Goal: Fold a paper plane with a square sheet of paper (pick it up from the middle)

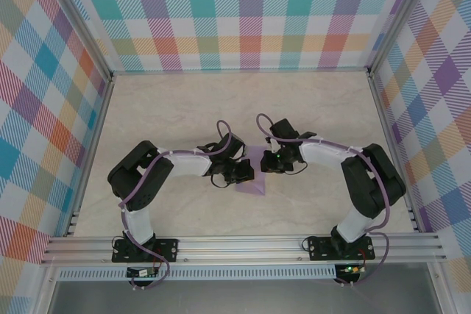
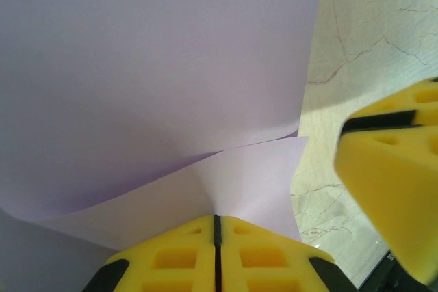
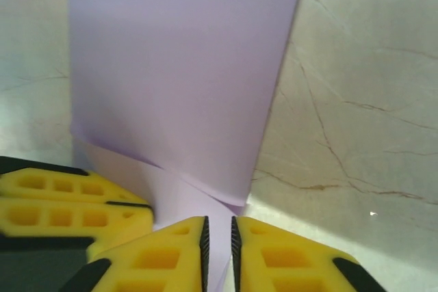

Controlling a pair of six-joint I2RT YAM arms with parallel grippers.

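The square sheet of paper (image 1: 257, 180) is lavender and lies folded over in the middle of the table, between both grippers. In the left wrist view the paper (image 2: 171, 66) shows a curled upper layer over a lower flap. My left gripper (image 2: 217, 218) is shut, with its tips on the face of that flap, and its place in the top view is at the sheet's left side (image 1: 245, 174). My right gripper (image 3: 219, 222) has its jaws a narrow gap apart, with the paper's (image 3: 178, 66) right edge showing in the gap. It sits at the sheet's right side (image 1: 266, 161).
The pale marbled table (image 1: 184, 108) spreads out around the sheet. Checked walls (image 1: 235, 12) close the back and both sides, and a metal rail (image 1: 243, 248) runs along the front. The two grippers stand very close together; a right finger (image 2: 397, 189) shows in the left wrist view.
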